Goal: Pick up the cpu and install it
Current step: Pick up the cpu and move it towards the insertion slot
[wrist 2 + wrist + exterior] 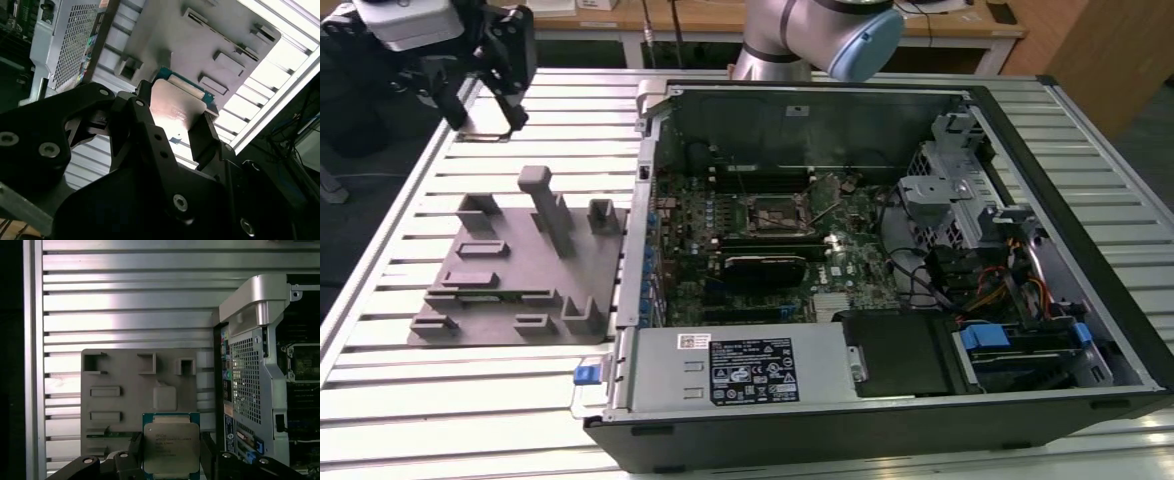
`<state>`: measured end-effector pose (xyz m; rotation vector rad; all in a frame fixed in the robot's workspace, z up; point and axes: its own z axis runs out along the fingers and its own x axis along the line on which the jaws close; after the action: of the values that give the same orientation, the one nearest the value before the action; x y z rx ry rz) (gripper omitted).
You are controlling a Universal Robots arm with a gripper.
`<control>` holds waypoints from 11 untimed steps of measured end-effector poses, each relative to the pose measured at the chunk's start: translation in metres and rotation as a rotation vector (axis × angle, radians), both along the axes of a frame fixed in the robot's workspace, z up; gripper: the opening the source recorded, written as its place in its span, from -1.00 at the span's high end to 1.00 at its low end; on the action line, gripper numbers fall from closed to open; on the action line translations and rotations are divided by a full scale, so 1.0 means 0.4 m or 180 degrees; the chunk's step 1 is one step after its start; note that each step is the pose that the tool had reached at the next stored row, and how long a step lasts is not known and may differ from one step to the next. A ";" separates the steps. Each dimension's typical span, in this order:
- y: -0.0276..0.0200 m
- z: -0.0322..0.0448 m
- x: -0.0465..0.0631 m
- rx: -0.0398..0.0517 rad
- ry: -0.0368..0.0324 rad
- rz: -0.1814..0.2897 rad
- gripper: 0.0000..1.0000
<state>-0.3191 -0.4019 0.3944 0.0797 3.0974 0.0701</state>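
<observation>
Tool (171,452): closed on the cpu (171,442), clamping two opposite edges.
Cpu: held clear above the counter (440,400), near the grey fixture (494,270); socket (771,212) well apart.
Care: judged carry phase; keep the chip level, hold by its edges only, no twist.

The cpu (171,445) has a silvery-white top and blue-green rim; the gripper (171,462) is black. The fixture (507,270) is plain grey, on a table (400,400) of ribbed silver slats. The case (881,440) is black outside, its board (854,265) dark green, its label (751,370) black and white, a clip (588,375) blue. The arm (774,35) is silver with a light blue cap (865,45).
</observation>
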 end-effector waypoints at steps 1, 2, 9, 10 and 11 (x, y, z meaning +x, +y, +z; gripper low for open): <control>0.000 0.000 0.009 0.0000 0.0000 0.0000 -0.08; 0.000 0.000 0.018 0.0000 0.0000 0.0000 -0.08; 0.001 0.000 0.072 0.0000 0.0000 0.0000 -0.08; 0.001 0.000 0.078 0.0000 0.0000 0.0000 -0.08; 0.001 0.000 0.084 0.0000 0.0000 0.0000 -0.08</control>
<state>-0.2855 -0.4016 0.3944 0.0798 3.0976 0.0700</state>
